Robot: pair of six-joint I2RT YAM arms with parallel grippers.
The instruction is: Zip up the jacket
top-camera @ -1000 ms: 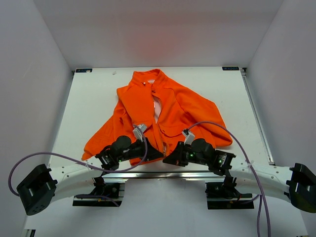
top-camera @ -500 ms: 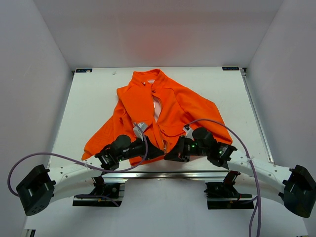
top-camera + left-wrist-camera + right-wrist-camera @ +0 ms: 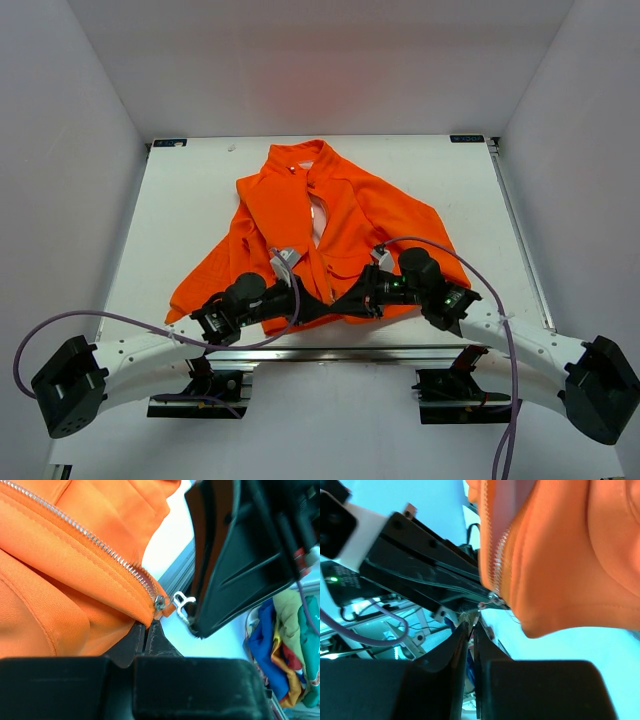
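Observation:
The orange jacket (image 3: 350, 215) lies flat on the white table, collar far, hem near. Its zipper is open most of the way up, with pale lining showing. My left gripper (image 3: 318, 308) is shut on the jacket's bottom hem just below the zipper slider (image 3: 160, 601), and the fabric (image 3: 75, 580) is bunched over its jaws. My right gripper (image 3: 342, 303) is shut on the silver zipper pull (image 3: 183, 604) at the hem. In the right wrist view its closed tips (image 3: 471, 625) meet the slider (image 3: 492, 597) under the zipper teeth (image 3: 497, 555). The two grippers nearly touch.
The table (image 3: 180, 200) is walled on three sides. A metal rail (image 3: 320, 352) runs along its near edge under the hem. Purple cables (image 3: 470, 275) loop over both arms. Coloured cloths (image 3: 280, 645) lie below the table edge.
My right gripper has risen a little at the zipper's bottom end, next to the left gripper. The left gripper and the jacket have hardly moved.

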